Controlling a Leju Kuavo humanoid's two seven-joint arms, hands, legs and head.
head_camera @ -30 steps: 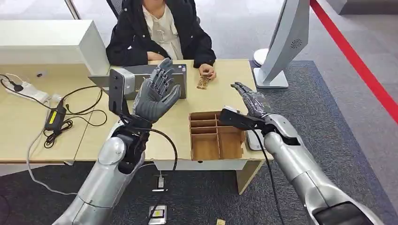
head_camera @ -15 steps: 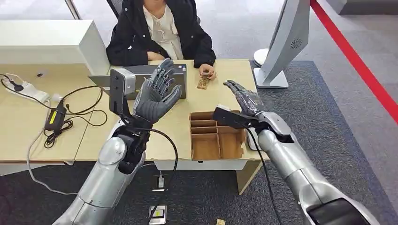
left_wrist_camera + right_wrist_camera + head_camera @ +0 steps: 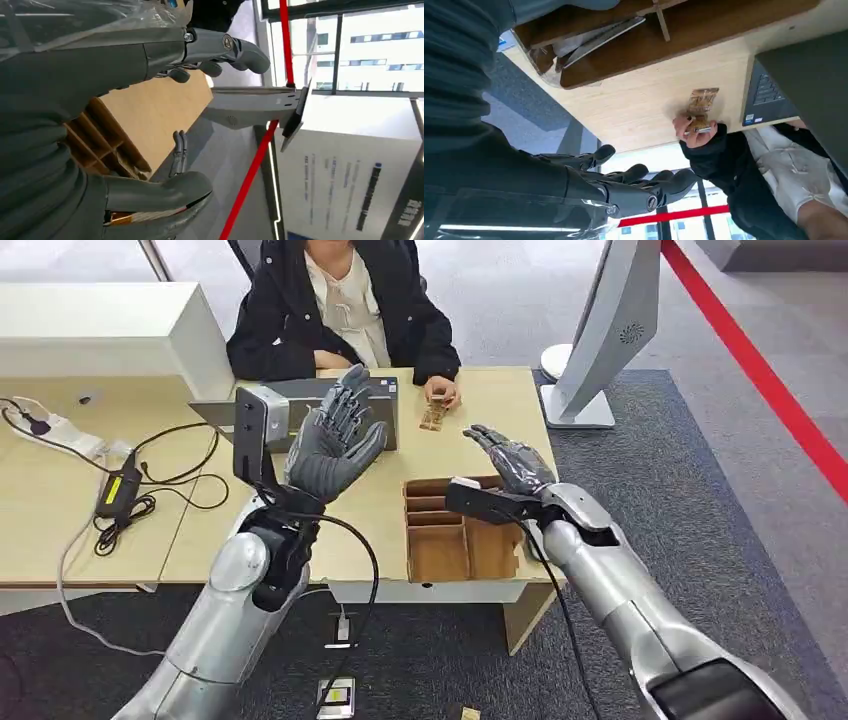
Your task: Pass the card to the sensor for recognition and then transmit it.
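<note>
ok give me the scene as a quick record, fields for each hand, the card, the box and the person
left hand: raised over the desk, fingers spread, holds nothing
right hand: open, above the far edge of the box
card: held up in the person's fingers
box: brown divided tray at the desk's near edge
person: seated across the desk
</note>
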